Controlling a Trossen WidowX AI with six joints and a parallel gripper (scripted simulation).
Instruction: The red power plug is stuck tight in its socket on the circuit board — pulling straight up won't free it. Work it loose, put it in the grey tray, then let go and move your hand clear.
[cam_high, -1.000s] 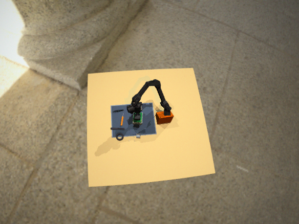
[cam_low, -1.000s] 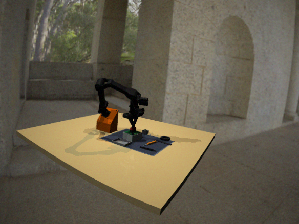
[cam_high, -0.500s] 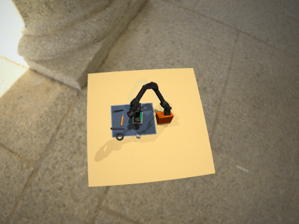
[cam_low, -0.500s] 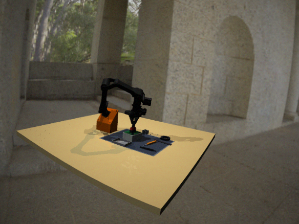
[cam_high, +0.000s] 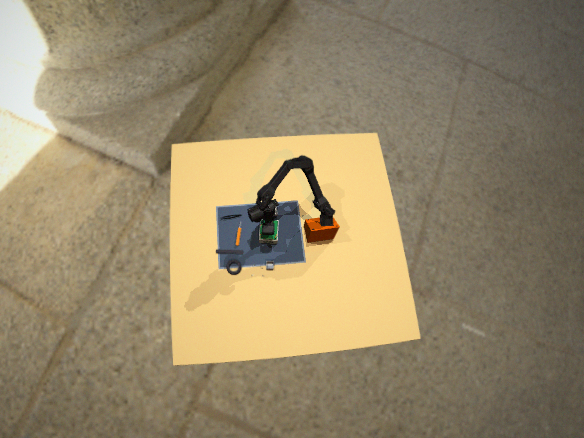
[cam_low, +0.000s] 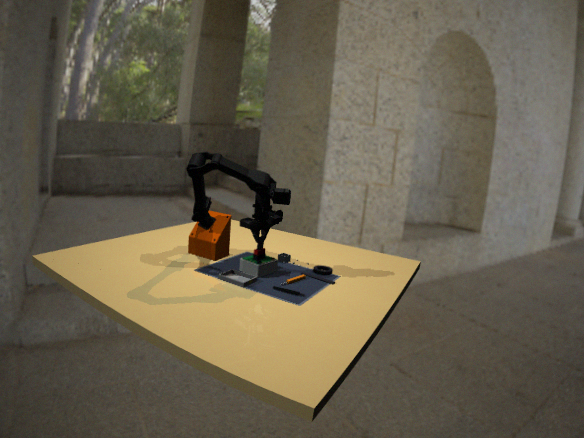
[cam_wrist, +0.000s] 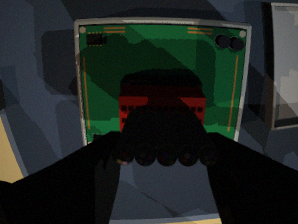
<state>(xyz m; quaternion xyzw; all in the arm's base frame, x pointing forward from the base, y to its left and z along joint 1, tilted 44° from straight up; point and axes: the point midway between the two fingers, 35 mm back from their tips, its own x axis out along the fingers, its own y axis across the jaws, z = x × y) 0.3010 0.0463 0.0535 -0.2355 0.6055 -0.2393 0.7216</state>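
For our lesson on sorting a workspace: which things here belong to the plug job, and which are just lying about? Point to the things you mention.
Job:
- red plug (cam_low: 259, 253) (cam_wrist: 162, 103)
- circuit board (cam_low: 248, 258) (cam_wrist: 100, 65)
- grey tray (cam_low: 242, 280) (cam_wrist: 285, 75)
- gripper (cam_low: 259, 246) (cam_wrist: 164, 143)

Lying about:
- orange-handled tool (cam_high: 238, 236) (cam_low: 296, 280)
- black ring (cam_high: 228, 272) (cam_low: 322, 274)

Top view: looks steeply down from high and far off; the whole pale yellow square tabletop (cam_high: 330, 295) (cam_low: 225, 325) fits, with stone floor around it.
Exterior view: stands off to one side, slightly above the tabletop, looking across it toward the stone wall with the arched niche (cam_low: 460, 135); mid-distance.
Wrist view: very close, looking down between the black gripper fingers onto the green rectangular circuit board (cam_high: 274, 236) (cam_low: 247, 258) (cam_wrist: 165, 55).
Shared by top and exterior: tabletop, black jointed arm (cam_high: 277, 181) (cam_low: 235, 169), orange block-shaped stand (cam_high: 321, 234) (cam_low: 202, 247).
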